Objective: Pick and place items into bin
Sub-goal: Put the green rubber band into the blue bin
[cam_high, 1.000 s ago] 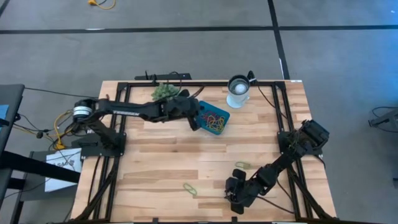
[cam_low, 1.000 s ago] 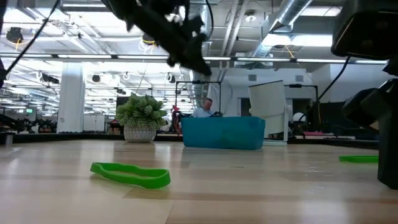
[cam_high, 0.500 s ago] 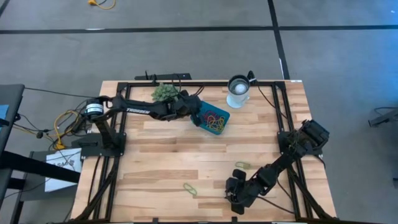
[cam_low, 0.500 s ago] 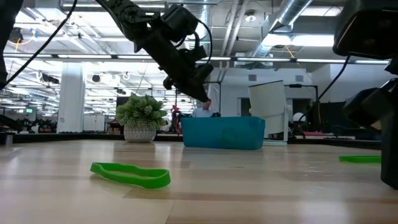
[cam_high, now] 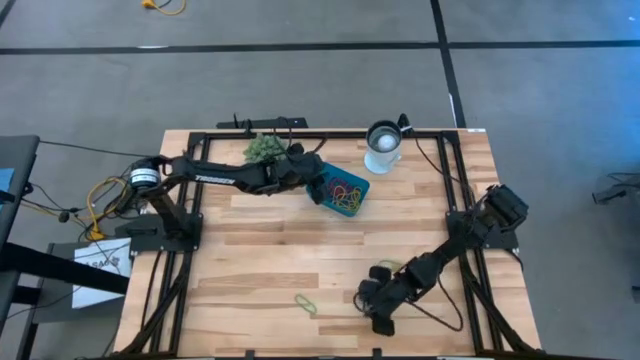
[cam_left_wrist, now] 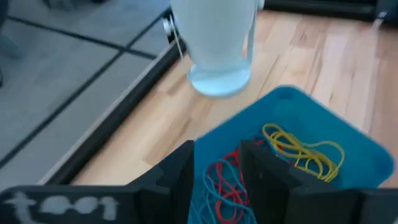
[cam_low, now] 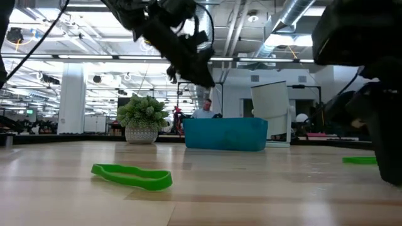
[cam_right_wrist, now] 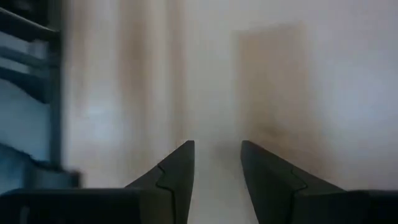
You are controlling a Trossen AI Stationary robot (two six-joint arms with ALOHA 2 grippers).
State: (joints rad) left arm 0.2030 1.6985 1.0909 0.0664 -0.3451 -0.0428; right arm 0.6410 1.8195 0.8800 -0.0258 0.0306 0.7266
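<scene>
The teal bin [cam_high: 366, 186] stands at the table's far middle, and several red, blue and yellow bands [cam_left_wrist: 298, 152] lie inside it. My left gripper [cam_left_wrist: 217, 149] hangs open just above the bin's left end [cam_high: 318, 186], with nothing between its fingers. One green band [cam_high: 305, 302] lies flat on the wood near the front edge; it also shows in the low view [cam_low: 132, 176]. A second green band [cam_high: 386, 266] lies beside my right arm. My right gripper [cam_high: 373, 308] stands open low over bare wood at the front right [cam_right_wrist: 217, 149].
A white cup [cam_high: 383, 145] stands right of the bin at the far edge. A spiky green plant [cam_high: 263, 148] sits just left of the bin, behind my left arm. A black frame rail [cam_high: 450, 175] runs along the table's edges. Open wood lies across the middle.
My left gripper dipped toward the bin, then rose a little above it again. My right gripper has moved a short way toward the table's far edge and left, closer to the green band beside it. Neither band on the table has moved.
</scene>
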